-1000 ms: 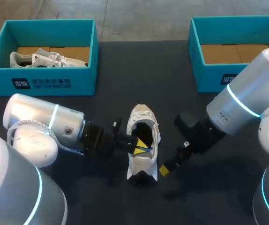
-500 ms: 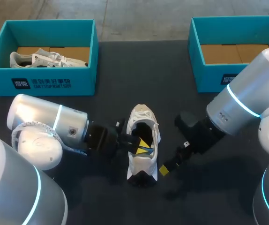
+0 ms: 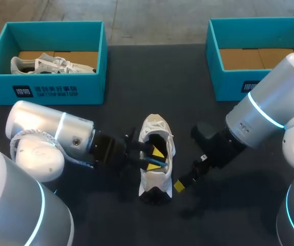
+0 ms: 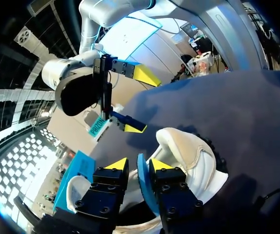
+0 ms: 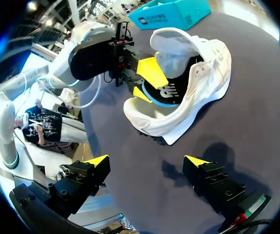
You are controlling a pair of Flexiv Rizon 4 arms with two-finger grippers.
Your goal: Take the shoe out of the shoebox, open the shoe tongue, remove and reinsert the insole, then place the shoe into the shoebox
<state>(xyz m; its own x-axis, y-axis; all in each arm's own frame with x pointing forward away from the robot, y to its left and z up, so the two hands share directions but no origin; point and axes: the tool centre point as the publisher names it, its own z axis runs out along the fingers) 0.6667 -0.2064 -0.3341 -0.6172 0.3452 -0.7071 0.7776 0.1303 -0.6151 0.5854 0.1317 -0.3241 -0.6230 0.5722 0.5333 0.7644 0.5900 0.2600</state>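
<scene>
— Where was the shoe (image 3: 156, 177)?
— On the table (image 3: 137, 77), between the arms.
— And the grippers?
— The left gripper (image 4: 137, 165) was part open around the insole (image 4: 143, 187) at the shoe's opening; the right gripper (image 5: 147, 163) sat spread wide beside it.

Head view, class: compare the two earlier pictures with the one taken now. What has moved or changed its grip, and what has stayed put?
The left gripper pushed slightly further into the white shoe, then drew back a little. It opened partway around the blue-edged insole at the shoe's opening. The shoe itself and the open right gripper beside it did not move.
</scene>
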